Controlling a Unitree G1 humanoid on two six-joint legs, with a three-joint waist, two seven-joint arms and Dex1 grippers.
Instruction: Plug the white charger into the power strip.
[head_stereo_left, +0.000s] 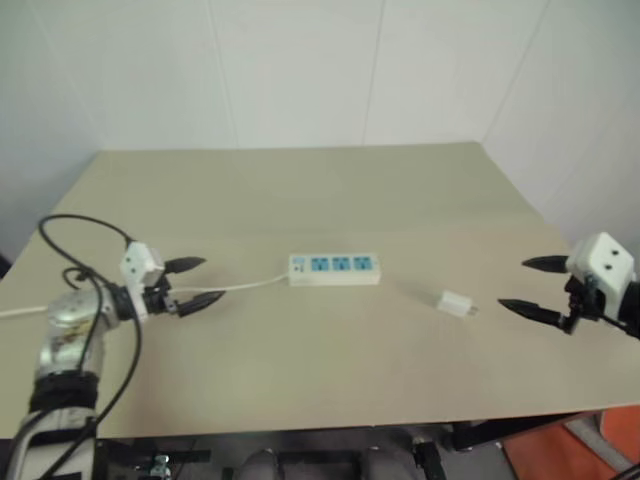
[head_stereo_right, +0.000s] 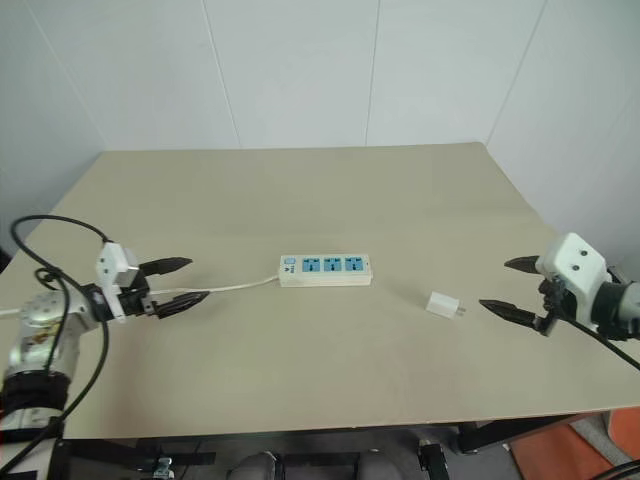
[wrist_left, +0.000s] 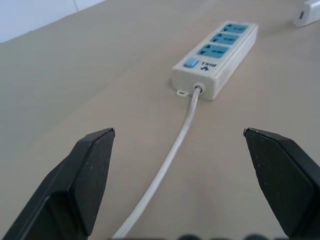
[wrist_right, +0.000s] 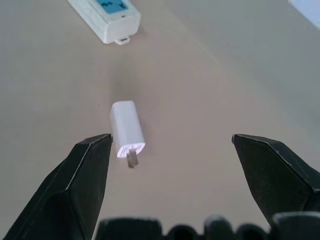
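White walls frame a beige table where the power strip lies mid-surface and the white charger rests on its side near the right gripper; both it and the left gripper gape wide, empty; the charger looks light, rigid, slick, best pinched across its flat sides, prongs free.

one power strip with three blue sockets, one white charger, one table.
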